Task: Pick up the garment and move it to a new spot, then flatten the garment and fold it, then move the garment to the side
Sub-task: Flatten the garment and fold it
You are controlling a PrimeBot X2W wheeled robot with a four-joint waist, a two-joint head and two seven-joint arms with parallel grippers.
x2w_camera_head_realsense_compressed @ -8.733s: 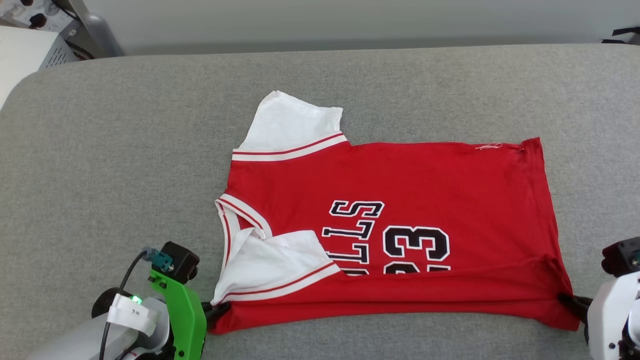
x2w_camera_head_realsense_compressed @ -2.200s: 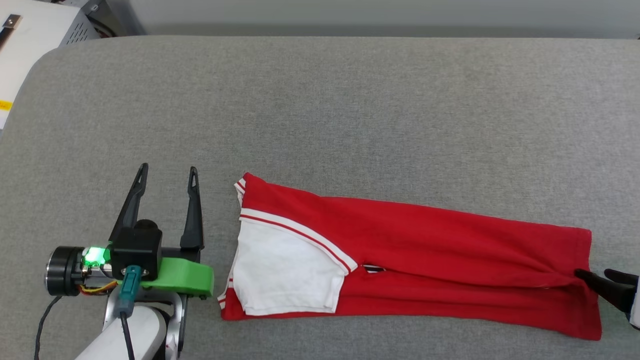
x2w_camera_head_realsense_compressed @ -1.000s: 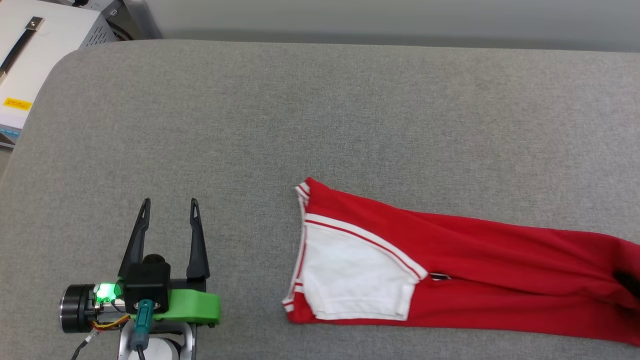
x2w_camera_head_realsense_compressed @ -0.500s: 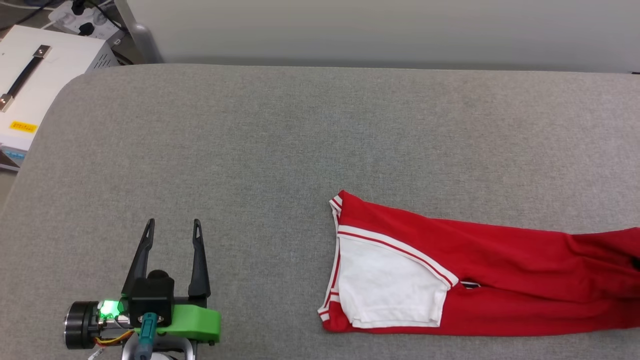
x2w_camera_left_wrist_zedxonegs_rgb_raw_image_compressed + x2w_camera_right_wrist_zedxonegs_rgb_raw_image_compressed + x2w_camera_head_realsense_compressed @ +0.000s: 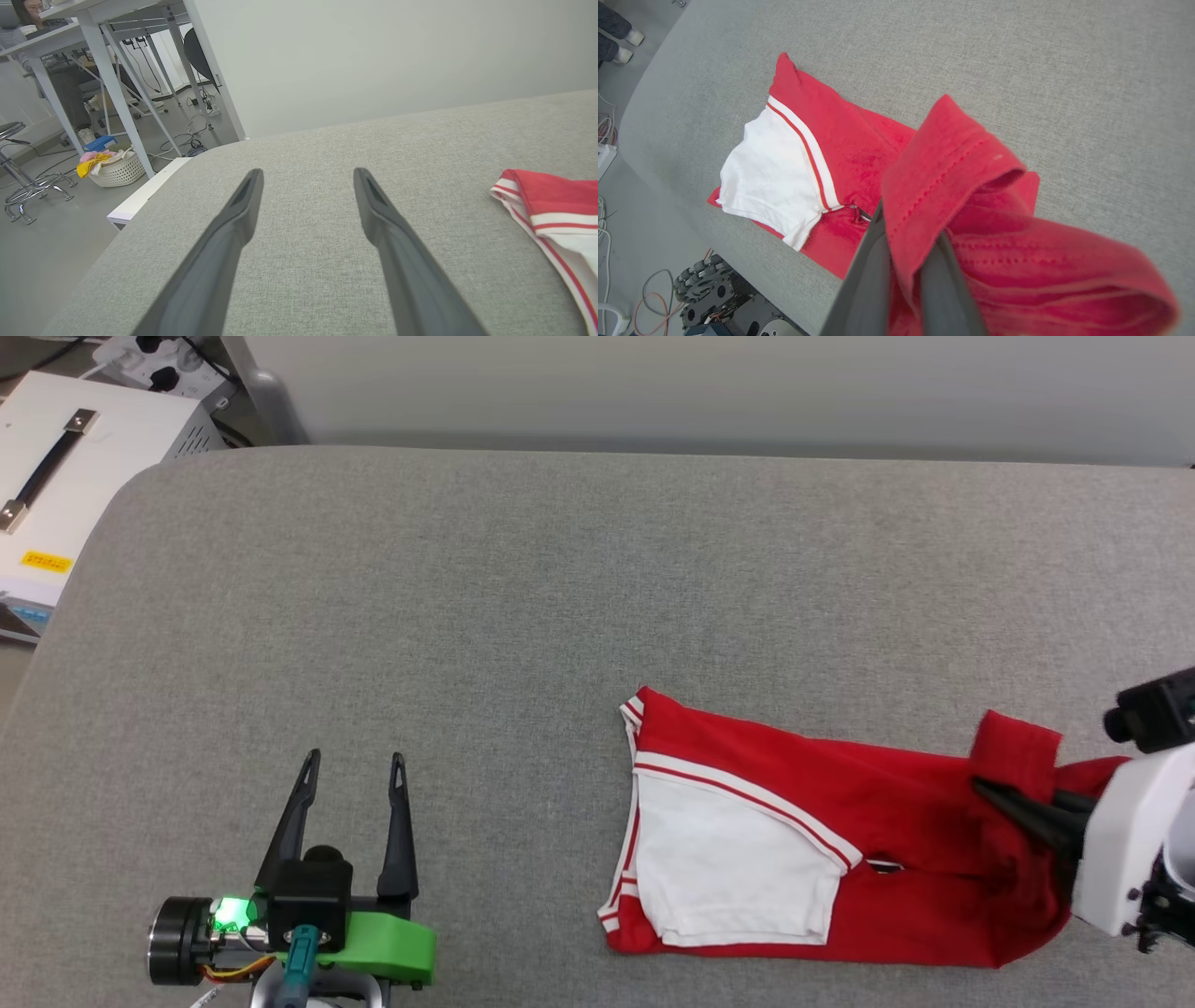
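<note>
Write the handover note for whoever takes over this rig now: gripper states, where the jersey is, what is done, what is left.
Left gripper: open, empty, over the grey padded surface, left of the red jersey.
Right gripper: shut on the jersey's hem end, raised above the rest.
Jersey: narrow lengthwise strip, white sleeve folded on top, collar end flat.
Done: lengthwise fold.
Left: lay the hem end toward the collar, release, move the jersey aside.
</note>
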